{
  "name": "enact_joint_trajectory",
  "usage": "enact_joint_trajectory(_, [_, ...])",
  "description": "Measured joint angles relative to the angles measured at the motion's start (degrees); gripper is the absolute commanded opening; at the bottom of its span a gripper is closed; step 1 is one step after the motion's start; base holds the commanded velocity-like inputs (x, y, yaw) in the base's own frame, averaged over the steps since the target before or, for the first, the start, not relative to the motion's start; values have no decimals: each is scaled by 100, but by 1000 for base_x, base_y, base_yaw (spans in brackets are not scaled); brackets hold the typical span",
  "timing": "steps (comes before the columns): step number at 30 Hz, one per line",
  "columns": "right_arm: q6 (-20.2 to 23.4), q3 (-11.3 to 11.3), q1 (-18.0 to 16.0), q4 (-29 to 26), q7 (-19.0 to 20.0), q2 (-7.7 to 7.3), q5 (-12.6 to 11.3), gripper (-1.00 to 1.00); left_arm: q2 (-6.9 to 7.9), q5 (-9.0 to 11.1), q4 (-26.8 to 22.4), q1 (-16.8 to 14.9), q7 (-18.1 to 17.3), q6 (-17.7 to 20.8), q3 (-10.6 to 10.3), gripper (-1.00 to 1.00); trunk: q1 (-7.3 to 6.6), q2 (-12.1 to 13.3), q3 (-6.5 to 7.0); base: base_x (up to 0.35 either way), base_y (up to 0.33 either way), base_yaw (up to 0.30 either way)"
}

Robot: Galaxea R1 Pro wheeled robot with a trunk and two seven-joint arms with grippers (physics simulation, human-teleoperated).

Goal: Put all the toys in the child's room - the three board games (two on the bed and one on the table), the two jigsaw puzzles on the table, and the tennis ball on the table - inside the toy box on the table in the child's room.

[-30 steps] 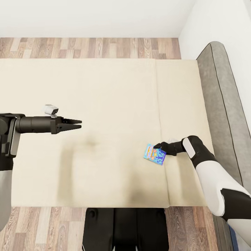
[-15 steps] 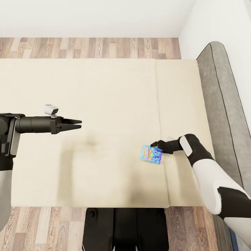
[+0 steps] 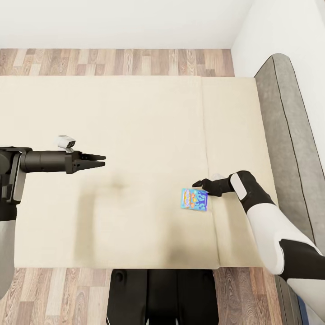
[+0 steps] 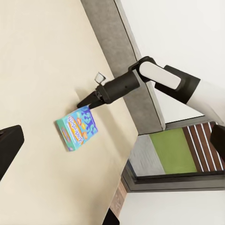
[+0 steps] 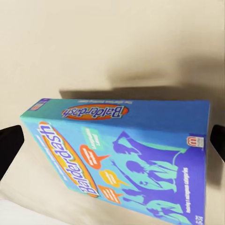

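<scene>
A blue board game box (image 3: 194, 199) printed Balderdash lies flat on the beige bed (image 3: 135, 117), near the seam between the two mattress parts. My right gripper (image 3: 197, 184) is at the box's far edge, tips pointing left. In the right wrist view the box (image 5: 122, 159) spans the space between the open fingers, the right-hand one against its edge. The left wrist view shows the box (image 4: 78, 127) below the right gripper's (image 4: 86, 104) tips. My left gripper (image 3: 100, 160) is held open and empty over the left half of the mattress, far from the box.
The grey headboard (image 3: 289, 135) runs along the bed's right side against a white wall. Wood-plank floor (image 3: 117, 62) shows beyond the bed's far edge and at the near edge beside my dark base (image 3: 158, 295).
The blue box has shifted a little left and turned to sit straighter. My right gripper drew slightly left and up. The left arm has not moved.
</scene>
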Motion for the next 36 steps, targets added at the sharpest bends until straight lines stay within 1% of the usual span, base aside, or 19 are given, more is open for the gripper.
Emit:
enact_joint_trajectory(3, [0, -3, -13, 0, 1, 13, -6, 100, 0, 0, 0, 0, 0, 0, -1, 100, 0, 0, 0, 0, 0, 0])
enact_joint_trajectory(8, [-6, -4, -23, 5, 2, 107, 12, 100, 0, 0, 0, 0, 0, 0, -5, 100, 0, 0, 0, 0, 0, 0])
enact_joint_trajectory(9, [-8, -5, -24, 7, 3, 155, 33, 100, 0, 0, 0, 0, 0, 0, -7, 100, 0, 0, 0, 0, 0, 0])
enact_joint_trajectory(12, [-9, -3, -31, 8, 5, 197, 46, 100, 0, 0, 0, 0, 0, 0, -5, 100, 0, 0, 0, 0, 0, 0])
enact_joint_trajectory(31, [-9, 16, -35, 35, -8, 216, 72, 100, 0, -1, 0, 0, 0, 0, -9, 100, 0, 0, 0, 0, 0, 0])
enact_joint_trajectory(36, [-9, 102, -35, 43, -11, 213, 73, 100, 0, -2, 0, 0, 0, 0, -9, 100, 0, 0, 0, 0, 0, 0])
